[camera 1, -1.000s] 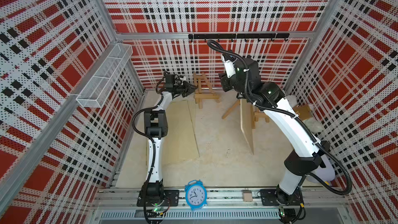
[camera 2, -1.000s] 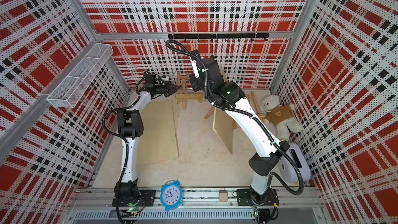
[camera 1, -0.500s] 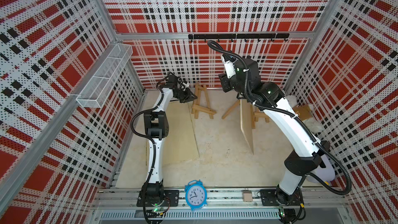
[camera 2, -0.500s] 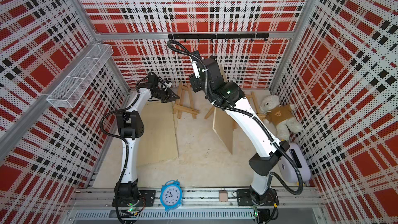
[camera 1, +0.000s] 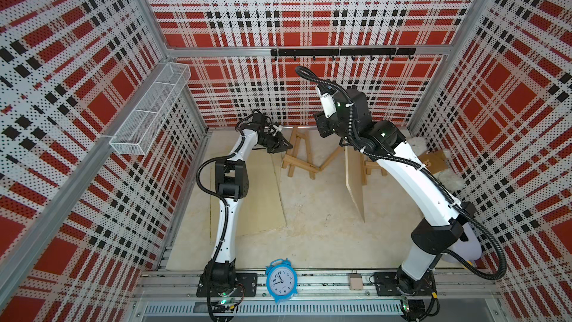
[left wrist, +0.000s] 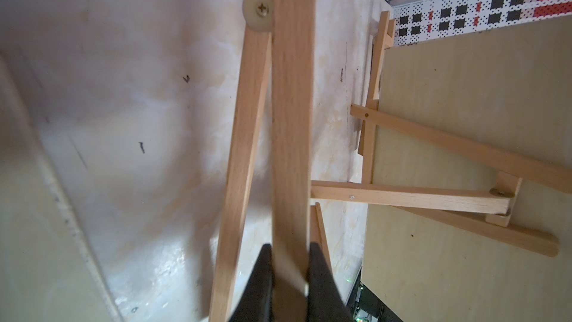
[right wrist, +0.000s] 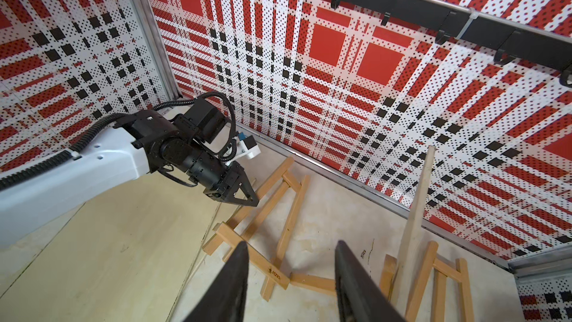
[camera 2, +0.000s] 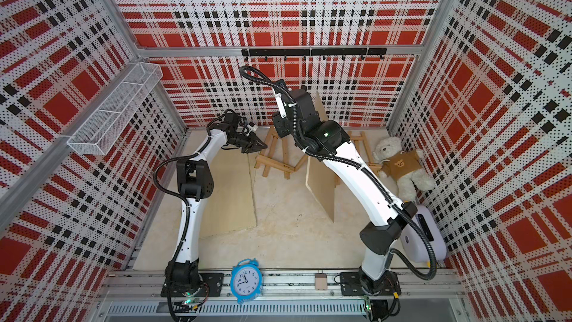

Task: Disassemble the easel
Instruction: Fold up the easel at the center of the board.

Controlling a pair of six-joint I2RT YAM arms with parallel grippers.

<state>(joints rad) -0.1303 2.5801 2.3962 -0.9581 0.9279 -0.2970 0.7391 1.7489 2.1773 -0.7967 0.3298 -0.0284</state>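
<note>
Just beyond the round blue alarm clock (camera 1: 281,280), a thin pale plywood panel (camera 1: 247,199) lies flat on the table (camera 1: 318,227), so I judge one board is already off. Farther from the clock, my left claw (left wrist: 290,277) is clenched on one slat of the small light-wood A-frame easel (camera 1: 301,165), whose legs, crossbar and back prop are all joined. My right claw (right wrist: 291,246) hangs above it, jaws parted, holding nothing. Right of the clock and about as far back, a second plywood panel (camera 1: 354,175) stands upright against another wooden easel (camera 2: 360,147). Most of the taking apart, I reckon, is left.
</note>
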